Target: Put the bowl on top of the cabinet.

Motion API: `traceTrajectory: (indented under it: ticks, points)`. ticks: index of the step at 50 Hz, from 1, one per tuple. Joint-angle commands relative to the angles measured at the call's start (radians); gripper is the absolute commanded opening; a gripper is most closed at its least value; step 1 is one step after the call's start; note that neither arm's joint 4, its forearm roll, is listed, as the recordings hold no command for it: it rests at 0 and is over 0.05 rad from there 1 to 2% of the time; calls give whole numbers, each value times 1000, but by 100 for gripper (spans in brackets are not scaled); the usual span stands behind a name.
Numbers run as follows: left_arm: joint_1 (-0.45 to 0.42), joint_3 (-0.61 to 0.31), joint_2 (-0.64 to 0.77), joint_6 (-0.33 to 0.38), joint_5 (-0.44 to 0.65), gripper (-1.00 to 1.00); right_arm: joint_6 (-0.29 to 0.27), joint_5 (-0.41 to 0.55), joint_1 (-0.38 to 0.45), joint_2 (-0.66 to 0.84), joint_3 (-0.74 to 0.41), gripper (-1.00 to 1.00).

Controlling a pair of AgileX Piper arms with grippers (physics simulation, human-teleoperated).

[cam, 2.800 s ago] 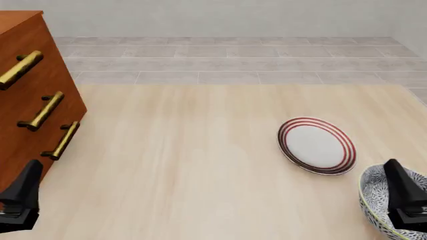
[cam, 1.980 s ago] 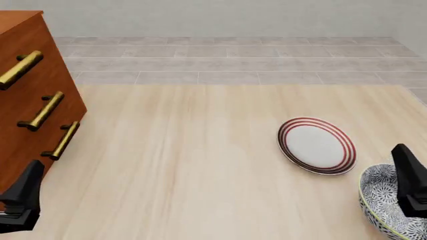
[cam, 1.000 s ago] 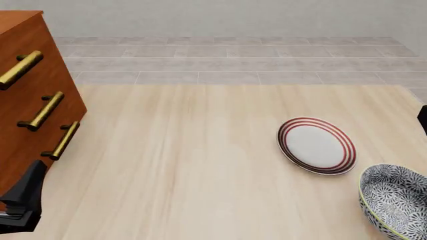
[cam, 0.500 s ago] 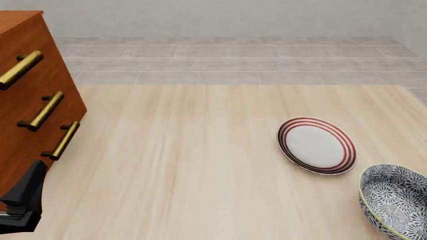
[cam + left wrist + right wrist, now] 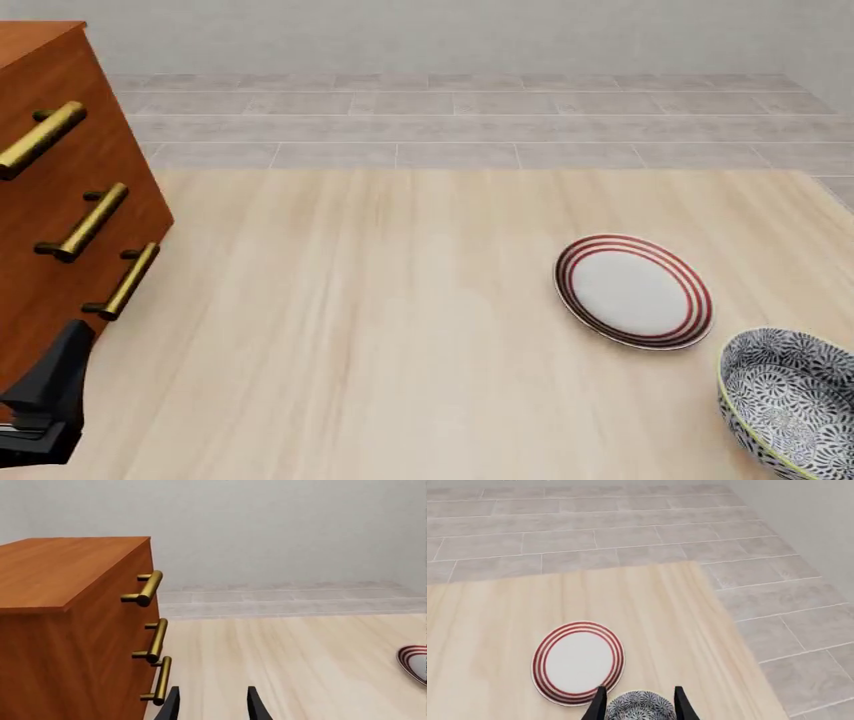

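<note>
Two sets of fingers (image 5: 210, 707) (image 5: 637, 705) hang parted and empty as we see the bowl (image 5: 790, 400) on the surface (image 5: 400, 330) beside the red-ringed plate (image 5: 634, 291), well apart from the cabinet (image 5: 60, 200) at far left.

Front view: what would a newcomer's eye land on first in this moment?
The big reddish-brown cabinet with brass handles fills the left edge of the table. To the right lies a white plate with red rings, and the black-and-white patterned bowl sits nearer, at the table's right corner. The left hand waits low beside the cabinet.
</note>
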Motion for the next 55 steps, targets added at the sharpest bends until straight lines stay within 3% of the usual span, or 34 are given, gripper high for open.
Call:
traceTrajectory:
  ticks: [1,5,8,13,19,21,24,28,40,42,48,55]
  points:
    - [-6,-1,0,-2,-2,100,24,34,-63,36,-29,100]
    - [-7,-1,0,-3,-3,100,-69,50,-113,63,-15,100]
    - [-9,-1,0,-2,-3,100,-37,64,-98,50,-33,100]
    - [-12,0,0,-2,-1,100,-48,81,-117,58,-42,100]
    - [-15,1,0,-1,2,100,-146,98,-182,66,-34,100]
    - [-15,1,0,-1,2,100,-150,99,-192,75,-32,100]
    - [-20,2,1,0,4,100,-107,110,-186,106,-34,100]
    - [-20,2,1,0,7,100,-128,106,-213,131,-7,100]
    - [-23,3,9,7,7,100,-129,114,-247,198,23,100]
    - [-24,4,13,8,6,100,-109,114,-234,214,30,100]
    - [-24,3,10,10,9,100,-133,88,-279,246,57,100]
    - [-28,4,21,12,1,100,-110,75,-303,276,73,100]
